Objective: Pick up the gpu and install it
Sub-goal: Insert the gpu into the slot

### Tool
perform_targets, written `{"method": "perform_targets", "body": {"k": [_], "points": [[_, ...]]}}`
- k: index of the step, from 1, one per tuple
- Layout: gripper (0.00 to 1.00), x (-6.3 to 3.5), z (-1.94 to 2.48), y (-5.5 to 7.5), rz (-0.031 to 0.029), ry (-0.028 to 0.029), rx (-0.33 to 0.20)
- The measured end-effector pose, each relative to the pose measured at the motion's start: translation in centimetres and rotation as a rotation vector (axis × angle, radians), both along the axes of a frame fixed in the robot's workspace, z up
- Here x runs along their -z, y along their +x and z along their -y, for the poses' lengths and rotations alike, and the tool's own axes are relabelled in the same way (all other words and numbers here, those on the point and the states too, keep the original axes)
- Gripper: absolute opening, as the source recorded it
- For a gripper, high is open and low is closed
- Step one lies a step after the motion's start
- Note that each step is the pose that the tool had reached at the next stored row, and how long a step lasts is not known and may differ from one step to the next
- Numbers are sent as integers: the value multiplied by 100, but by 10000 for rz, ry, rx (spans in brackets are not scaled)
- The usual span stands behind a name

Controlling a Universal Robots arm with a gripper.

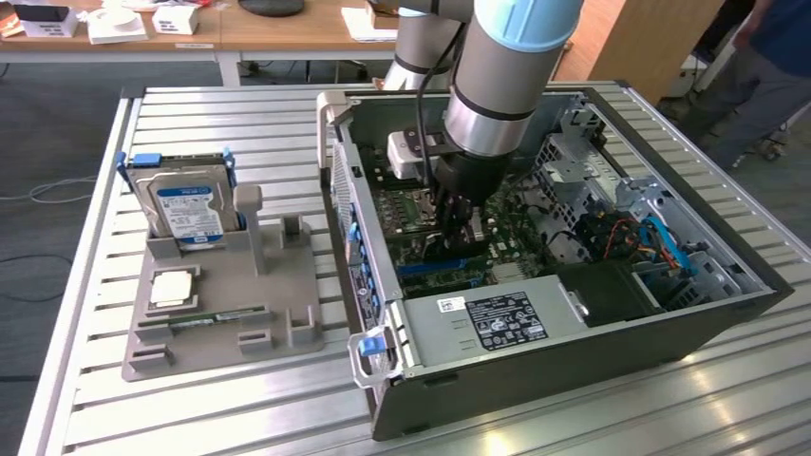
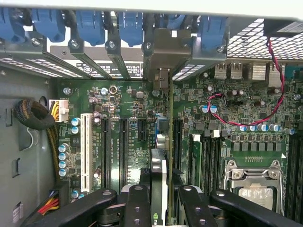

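Observation:
The gpu (image 2: 164, 142) shows edge-on in the wrist view as a thin card standing upright over the green motherboard (image 2: 128, 99). Its silver end bracket (image 2: 163, 52) lies against the rear slot openings, between the blue latches. My gripper (image 2: 161, 194) is shut on the card, with the black fingers (image 2: 137, 201) pressed to either side of it. In the exterior view the gripper (image 1: 459, 233) reaches down inside the open computer case (image 1: 659, 313), low over the motherboard's expansion slots. I cannot tell whether the card's lower edge is seated in a slot.
A grey fixture (image 1: 254, 313) on the exterior view's left holds a silver hard drive with a blue label (image 1: 188, 209), a processor (image 1: 174, 285) and a narrow RAM stick (image 1: 203, 320). The power supply (image 1: 500, 318), cables (image 1: 633, 237) and case walls crowd the gripper. A person (image 1: 766, 57) stands at the far right.

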State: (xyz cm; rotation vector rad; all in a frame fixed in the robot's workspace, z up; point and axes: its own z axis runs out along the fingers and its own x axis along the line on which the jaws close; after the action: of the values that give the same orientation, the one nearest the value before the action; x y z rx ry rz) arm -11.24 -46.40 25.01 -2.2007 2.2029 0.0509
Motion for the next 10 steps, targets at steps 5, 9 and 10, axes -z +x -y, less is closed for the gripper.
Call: {"method": "perform_targets", "body": {"k": [5,9,10], "points": [[27,0,6,0,0,0,1],[27,0,7,0,1,1,5],[27,0,9,0,0,0,5]]}}
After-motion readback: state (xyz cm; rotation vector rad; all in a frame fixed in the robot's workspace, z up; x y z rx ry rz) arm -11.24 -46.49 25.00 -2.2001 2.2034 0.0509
